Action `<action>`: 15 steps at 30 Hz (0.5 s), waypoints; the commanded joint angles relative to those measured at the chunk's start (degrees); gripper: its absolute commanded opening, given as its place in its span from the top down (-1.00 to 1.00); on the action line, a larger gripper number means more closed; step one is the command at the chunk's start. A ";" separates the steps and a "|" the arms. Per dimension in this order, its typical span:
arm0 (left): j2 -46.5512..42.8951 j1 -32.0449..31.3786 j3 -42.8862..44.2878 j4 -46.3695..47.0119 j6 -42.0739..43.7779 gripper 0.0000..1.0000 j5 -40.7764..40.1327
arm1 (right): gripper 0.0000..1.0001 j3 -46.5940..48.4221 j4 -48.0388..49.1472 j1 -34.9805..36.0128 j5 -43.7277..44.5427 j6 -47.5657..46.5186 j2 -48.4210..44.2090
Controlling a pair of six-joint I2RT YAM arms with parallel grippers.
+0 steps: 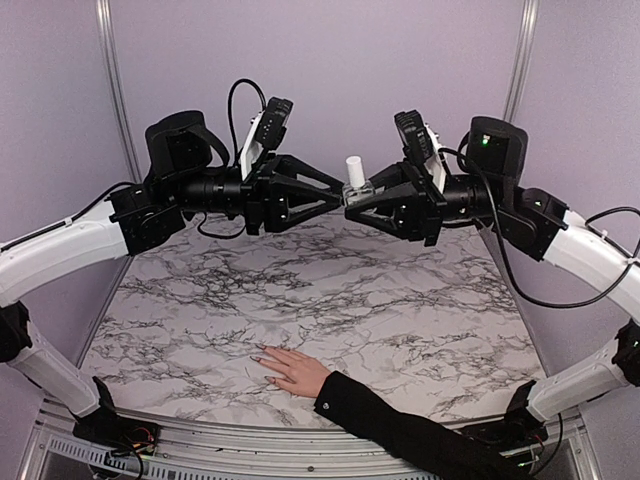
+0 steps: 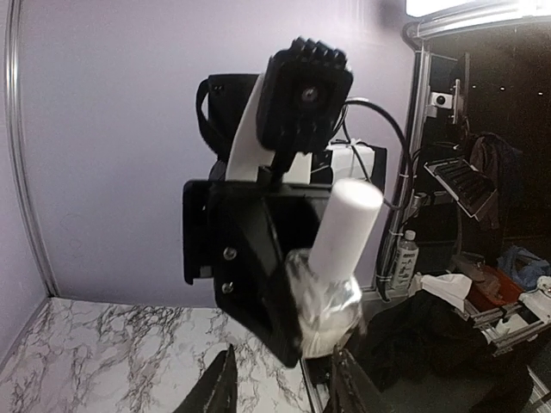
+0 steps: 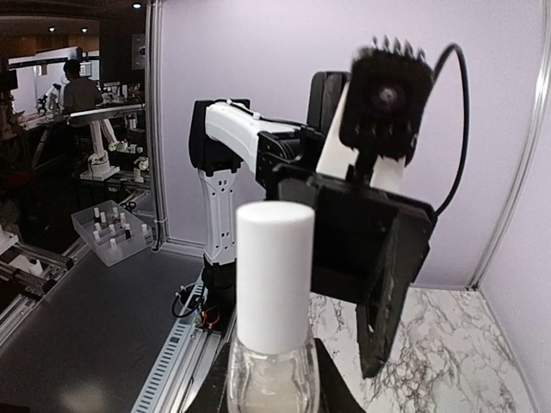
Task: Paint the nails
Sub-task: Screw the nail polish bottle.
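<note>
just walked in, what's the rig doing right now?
Nail-painting setup. The right gripper holds a clear polish bottle up in the air, with its white cap on. The left gripper faces it at the same height, tips close. Its jaws are slightly apart and hold nothing. A person's hand in a black sleeve lies flat on the marble table below, near the front edge. No brush is out, so painting has not started.

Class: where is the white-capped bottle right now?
In the top view the bottle is held aloft at centre back by the right gripper, facing the left gripper, well above the hand resting on the marble table.
</note>
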 commanded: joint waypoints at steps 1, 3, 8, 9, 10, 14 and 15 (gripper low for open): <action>-3.18 1.63 -1.05 -4.19 -2.36 0.18 -7.53 | 1.00 2.82 6.70 0.34 -0.96 -1.88 -1.95; -4.96 2.25 -1.44 -4.37 -2.55 0.15 -12.34 | 1.00 2.09 4.72 0.33 0.49 -2.99 -2.20; -8.38 2.41 -3.09 -3.61 -4.81 -0.13 -23.38 | 1.00 1.03 1.68 0.28 17.82 -5.37 -2.95; -8.44 2.40 -3.05 -3.55 -5.68 -0.17 -24.99 | 1.00 1.02 1.45 0.28 22.67 -5.22 -2.90; -8.52 2.25 -3.08 -3.41 -6.55 -0.18 -26.42 | 1.00 1.02 1.47 0.27 27.87 -4.88 -2.84; -6.96 -0.05 -1.62 -2.62 -8.41 -0.14 -34.04 | 1.00 -0.69 3.19 0.54 43.93 -3.88 -3.13; -6.09 -0.83 -0.88 -2.64 -8.61 -0.13 -35.58 | 1.00 -1.20 3.65 0.56 46.34 -4.04 -3.22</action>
